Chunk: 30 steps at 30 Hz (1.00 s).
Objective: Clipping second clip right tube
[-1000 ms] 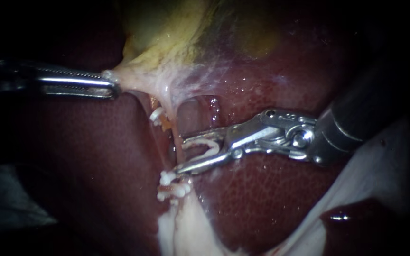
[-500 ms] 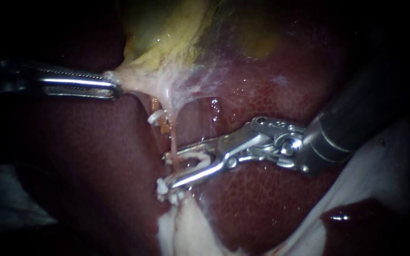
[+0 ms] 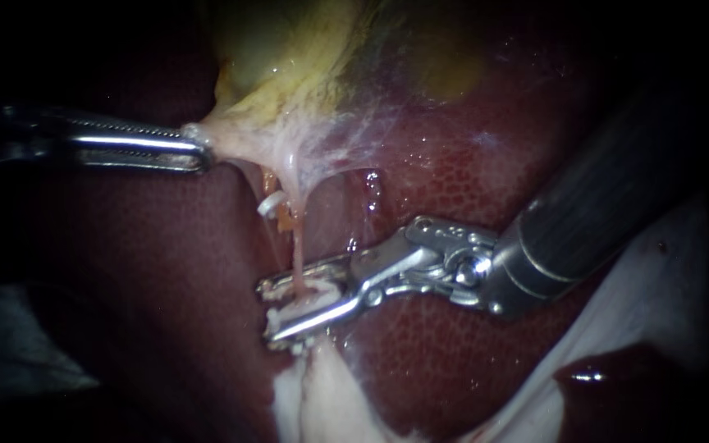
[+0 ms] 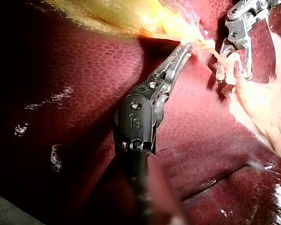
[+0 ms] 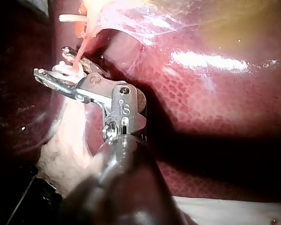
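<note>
Right instrument [image 3: 279, 310] jaws sit open, holding an open white clip [image 3: 312, 297]. The thin pink tube [image 3: 297, 250] drops betw. the jaws, just behind their tips, w/ the clip around it. Pale tissue [image 3: 313, 394] lies just below. Further up, another clip [image 3: 270, 203] sits beside the tube. Left instrument [image 3: 197, 152] jaws are clamped on the gallbladder [image 3: 289, 74] edge; liver [image 3: 166, 271] lies behind.

Dark-red liver [image 3: 166, 271], yellowish gallbladder [image 3: 289, 57]

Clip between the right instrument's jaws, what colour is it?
White. The clip shows best in the endoscope view.
</note>
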{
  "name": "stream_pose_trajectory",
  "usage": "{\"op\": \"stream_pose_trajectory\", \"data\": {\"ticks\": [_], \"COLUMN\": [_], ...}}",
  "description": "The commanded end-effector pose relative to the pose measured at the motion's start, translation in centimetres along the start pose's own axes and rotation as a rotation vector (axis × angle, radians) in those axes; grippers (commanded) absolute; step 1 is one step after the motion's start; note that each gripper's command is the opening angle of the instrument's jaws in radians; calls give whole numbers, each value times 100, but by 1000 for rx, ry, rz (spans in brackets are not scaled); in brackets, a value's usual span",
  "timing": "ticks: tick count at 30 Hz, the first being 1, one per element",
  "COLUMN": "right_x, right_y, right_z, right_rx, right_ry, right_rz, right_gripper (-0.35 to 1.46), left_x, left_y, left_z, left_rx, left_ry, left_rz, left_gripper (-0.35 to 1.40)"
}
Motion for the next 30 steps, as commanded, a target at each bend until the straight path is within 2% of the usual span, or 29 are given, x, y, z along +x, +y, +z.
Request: {"op": "stream_pose_trajectory", "data": {"ticks": [1, 7, 14, 22, 26, 30], "right_x": [1, 10, 25, 29, 31, 31], "right_y": [0, -9, -31, -38, -39, -41], "right_z": [0, -1, -1, 0, -3, -6], "right_rx": [-1, 2, 9, 7, 7, 9], "right_ry": [1, 4, 9, 13, 14, 14], "right_rz": [0, 11, 30, 43, 69, 81], "right_gripper": [45, 45, 44, 41, 32, 11], "left_x": [0, 0, 0, 0, -1, 0], "left_y": [0, 1, 1, 1, 1, 1], "left_z": [0, 0, -2, -2, -2, -2], "left_rx": [0, 0, -1, -1, -1, -1], "left_ry": [0, 0, 0, 0, 0, 0], "left_rz": [0, 0, 0, 0, 0, 0], "left_gripper": [-35, -35, -35, -35, -35, -35]}}
